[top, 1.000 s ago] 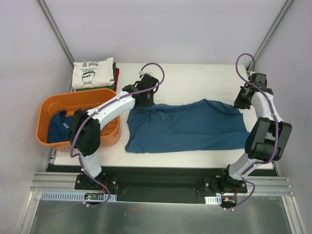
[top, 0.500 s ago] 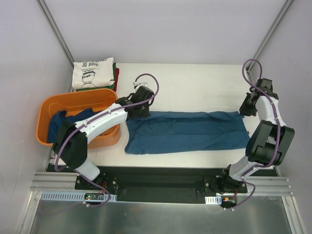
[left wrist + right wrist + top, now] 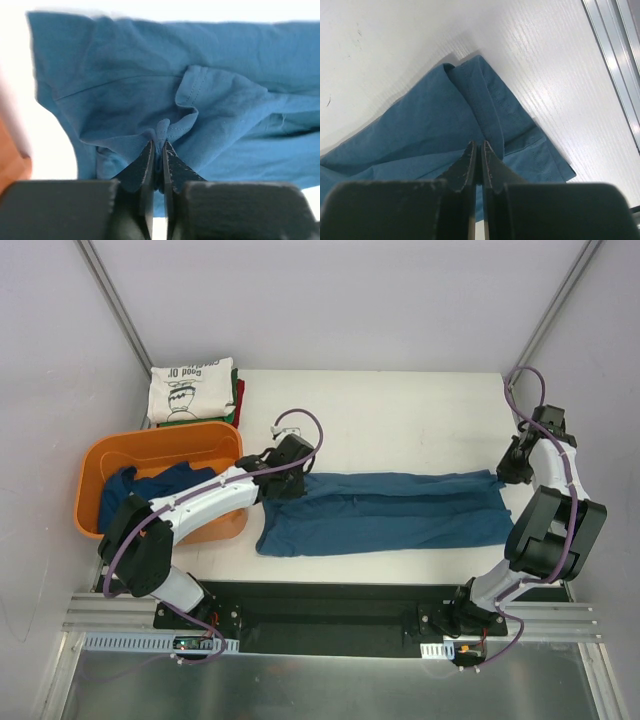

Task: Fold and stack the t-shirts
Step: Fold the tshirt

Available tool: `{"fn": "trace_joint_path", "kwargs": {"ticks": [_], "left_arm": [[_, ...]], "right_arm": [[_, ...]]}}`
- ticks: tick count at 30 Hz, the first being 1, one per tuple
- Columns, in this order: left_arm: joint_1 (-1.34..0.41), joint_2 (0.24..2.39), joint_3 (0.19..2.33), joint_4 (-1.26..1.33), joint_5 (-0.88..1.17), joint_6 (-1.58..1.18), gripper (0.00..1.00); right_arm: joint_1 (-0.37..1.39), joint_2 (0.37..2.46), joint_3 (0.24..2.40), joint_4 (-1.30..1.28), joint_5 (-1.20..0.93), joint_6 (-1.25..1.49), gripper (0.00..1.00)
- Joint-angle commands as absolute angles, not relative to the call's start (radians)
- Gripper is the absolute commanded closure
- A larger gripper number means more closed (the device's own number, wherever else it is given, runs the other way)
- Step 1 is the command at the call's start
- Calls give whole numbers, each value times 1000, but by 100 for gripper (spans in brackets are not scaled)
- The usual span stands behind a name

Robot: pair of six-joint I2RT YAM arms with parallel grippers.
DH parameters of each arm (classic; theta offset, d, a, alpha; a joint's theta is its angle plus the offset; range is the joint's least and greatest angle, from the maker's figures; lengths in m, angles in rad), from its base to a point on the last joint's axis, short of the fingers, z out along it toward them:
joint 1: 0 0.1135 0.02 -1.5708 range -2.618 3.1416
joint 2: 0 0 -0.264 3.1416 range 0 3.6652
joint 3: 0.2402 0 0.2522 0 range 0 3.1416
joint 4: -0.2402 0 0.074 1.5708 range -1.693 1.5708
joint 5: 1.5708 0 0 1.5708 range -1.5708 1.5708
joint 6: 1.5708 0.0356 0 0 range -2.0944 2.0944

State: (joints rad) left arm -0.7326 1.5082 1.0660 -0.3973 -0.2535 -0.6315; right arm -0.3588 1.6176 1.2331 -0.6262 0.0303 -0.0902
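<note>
Step in hand, by my reading: the lengthwise fold of the blue shirt (image 3: 385,512). It lies on the table (image 3: 400,405) as a long band, starting just beside the tub (image 3: 95,455) and running away from it.

Left tool (image 3: 158,146): at the shirt end nearest the tub, jaws clamped on a bunched fold of cloth. Right tool (image 3: 477,146): at the end farthest from the tub, jaws pinched on the hem corner.

Next move likely: let go of the pinched ends.

Count:
- Tools: two.
- Tub: one.
- Blue shirts: two seen. One is on the table. A second shirt (image 3: 130,495) is heaped inside the tub; cannot tell if more lie beneath.
- Folded pile (image 3: 190,390), just behind the tub: three. Cream on top, green and red edges under it.
</note>
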Motion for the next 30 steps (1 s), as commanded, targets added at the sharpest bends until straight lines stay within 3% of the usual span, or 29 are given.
{"fn": "trace_joint_path", "kwargs": {"ticks": [1,2,3,5,6,7,8,9,11,12,13,18,20,30], "left_arm": [[-747,1477,1032,-385,-204,-681,92],[-752,1479,1020,-385,-177,-681,88],[-755,1476,1013,-385,-161,-683,75],[-756,1447,987,-385,-114,-686,61],[-761,1431,979,-385,-63,-684,54],[-764,1413,971,-385,-40,-677,34],[-772,1376,965,-387,-23,-667,28],[-775,1356,962,-385,-2,-655,23],[-775,1310,976,-385,-2,-637,1],[-775,1304,985,-385,-2,-621,1],[-775,1301,997,-385,-5,-611,1],[-741,1380,1113,-376,-2,-583,1],[-683,1429,1150,-362,110,-598,1],[-598,1632,1167,-325,357,-584,1]], "right_arm": [[-367,1640,1227,-661,66,-71,95],[-368,1644,1224,-669,74,-64,95],[-368,1647,1220,-681,99,-57,93],[-367,1652,1215,-718,129,-38,89],[-368,1652,1216,-733,152,-34,82],[-368,1643,1216,-759,159,-31,74],[-368,1635,1218,-768,163,-28,62],[-367,1625,1216,-772,149,-28,41],[-364,1574,1212,-770,100,-31,23],[-361,1553,1207,-766,19,-44,9],[-354,1510,1203,-749,-38,-54,3],[-244,1395,1171,-652,-459,-115,3],[-163,1378,1167,-598,-569,-115,3],[-104,1371,1189,-629,-500,-81,3]]}}
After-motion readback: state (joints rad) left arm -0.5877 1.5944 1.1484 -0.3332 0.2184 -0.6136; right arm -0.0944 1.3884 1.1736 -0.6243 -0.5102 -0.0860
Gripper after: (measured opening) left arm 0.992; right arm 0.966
